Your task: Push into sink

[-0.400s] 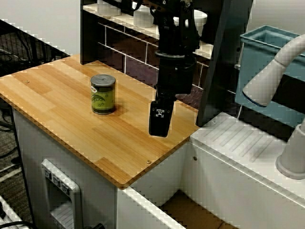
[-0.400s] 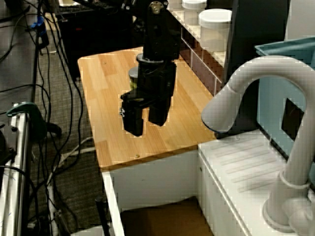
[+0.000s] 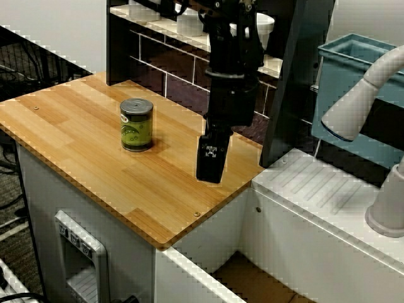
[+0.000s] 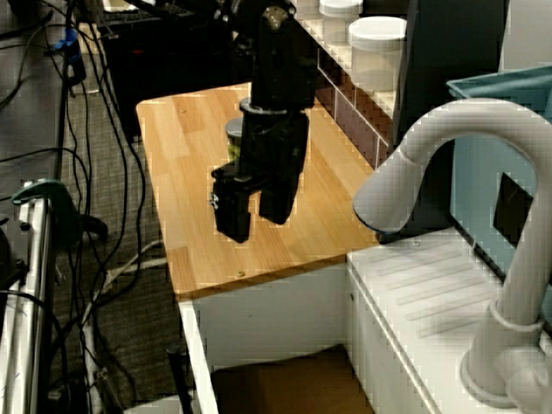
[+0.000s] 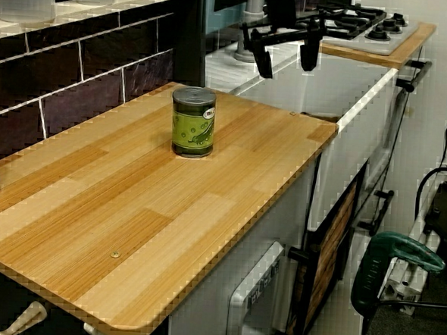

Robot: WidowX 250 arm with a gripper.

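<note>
A green can (image 3: 137, 124) with a grey lid stands upright on the wooden counter (image 3: 76, 145). My black gripper (image 3: 213, 165) hangs over the counter to the can's right, on the side toward the sink (image 3: 252, 278), and clear of the can. The opposite side view shows the gripper (image 5: 285, 59) open and empty, with two fingers spread behind the can (image 5: 193, 121). From the sink end, the gripper (image 4: 254, 220) mostly hides the can (image 4: 231, 131). The sink has white walls and a brown floor (image 4: 285, 384), just past the counter's right edge.
A white faucet (image 3: 360, 95) arches over the ribbed drainboard (image 3: 328, 189), and a teal bin (image 3: 353, 63) stands behind them. White jars (image 4: 377, 34) sit on the shelf above the tiled back wall. A stove (image 5: 361, 20) lies beyond the sink. Cables (image 4: 95, 285) hang beside the counter.
My gripper has shifted a very small way, staying open over the counter. The can has not moved.
</note>
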